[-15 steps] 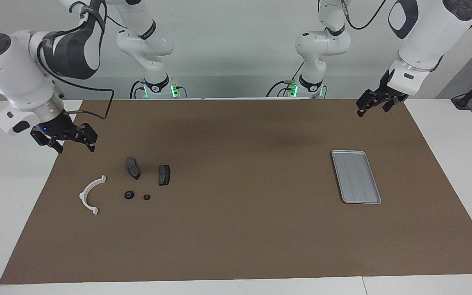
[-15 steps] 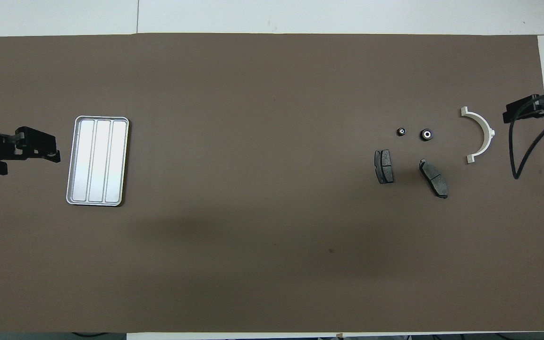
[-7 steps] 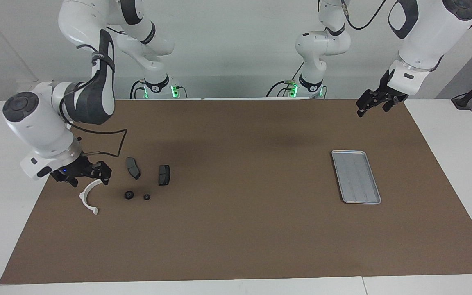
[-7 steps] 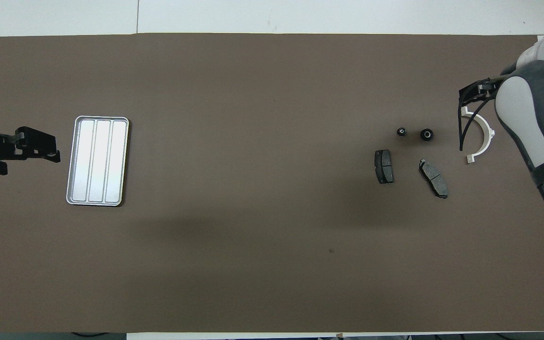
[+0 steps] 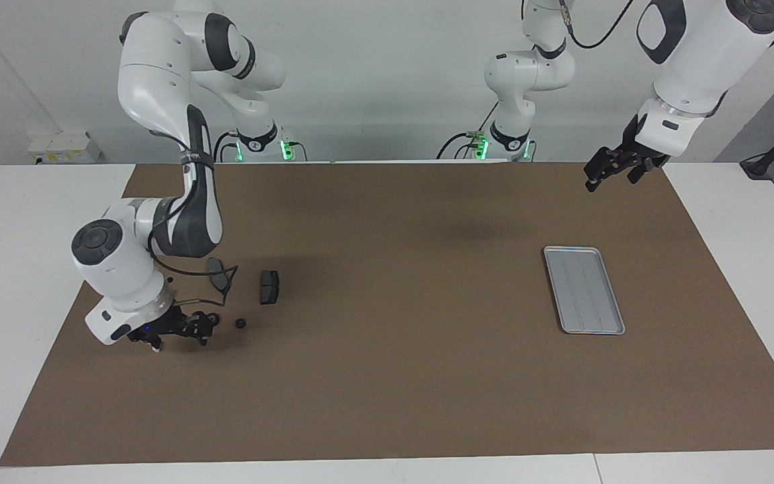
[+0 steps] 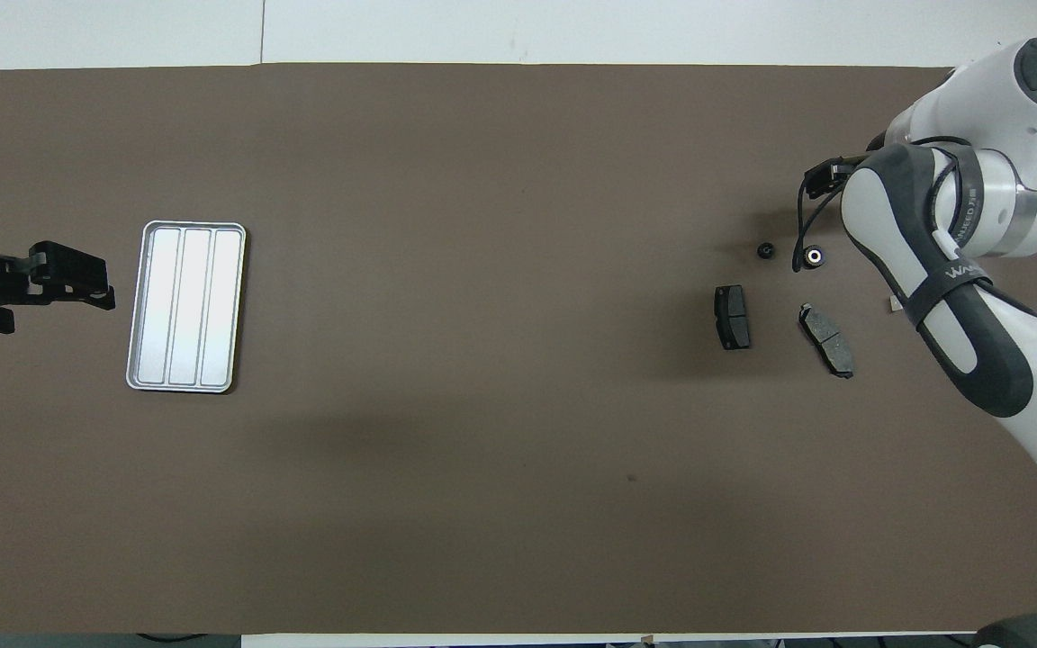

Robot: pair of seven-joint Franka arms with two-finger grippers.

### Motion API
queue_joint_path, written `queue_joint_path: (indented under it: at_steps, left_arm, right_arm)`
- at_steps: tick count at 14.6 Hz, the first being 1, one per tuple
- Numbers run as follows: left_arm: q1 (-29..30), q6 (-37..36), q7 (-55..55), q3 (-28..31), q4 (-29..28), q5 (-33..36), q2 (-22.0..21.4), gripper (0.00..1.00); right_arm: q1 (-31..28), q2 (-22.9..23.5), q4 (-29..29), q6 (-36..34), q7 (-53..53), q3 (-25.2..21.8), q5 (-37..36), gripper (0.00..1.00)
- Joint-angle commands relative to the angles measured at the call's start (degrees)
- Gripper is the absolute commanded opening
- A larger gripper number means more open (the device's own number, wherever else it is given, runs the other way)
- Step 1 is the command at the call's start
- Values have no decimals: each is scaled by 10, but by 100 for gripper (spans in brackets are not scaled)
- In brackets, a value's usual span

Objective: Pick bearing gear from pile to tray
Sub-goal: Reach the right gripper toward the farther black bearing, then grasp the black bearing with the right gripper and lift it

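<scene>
Tray [image 5: 584, 290] bare; right gripper [image 5: 179, 329] low at pile's [image 5: 240, 304] 8 o'clock — grip unreadable, nothing lifted.

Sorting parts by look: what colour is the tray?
Silver-grey metal with lengthwise ridges; the tray shows best in the overhead view.

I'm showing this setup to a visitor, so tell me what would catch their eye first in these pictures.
First, the right arm, bent low over the pile at its end of the table, with the right tool down beside the larger black round piece and covering most of the white bracket. Next, the silver tray lying apart at the left arm's end, nothing in it. The left tool waits in the air at the tray's end of the table.
</scene>
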Motion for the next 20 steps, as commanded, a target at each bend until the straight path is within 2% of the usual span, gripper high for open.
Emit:
queue_joint_path:
  at_steps: [1, 4, 10, 13, 20]
  left_arm:
    - [-3, -5, 5, 4, -12, -8, -14, 100]
    - [-3, -5, 5, 4, -13, -8, -14, 100]
    - [-3, -5, 5, 4, -12, -8, -14, 100]
    - [-3, -5, 5, 4, -12, -8, -14, 100]
    - [-3, -6, 5, 4, -13, -8, -14, 100]
  right_arm:
    - [14, -2, 7, -12, 22, 2, 6, 94]
    - [17, -11, -6, -27, 32, 2, 7, 93]
    - [11, -63, -85, -26, 24, 2, 7, 96]
    - [12, -79, -106, -25, 28, 2, 10, 97]
    - [15, -88, -153, 29, 28, 2, 10, 97]
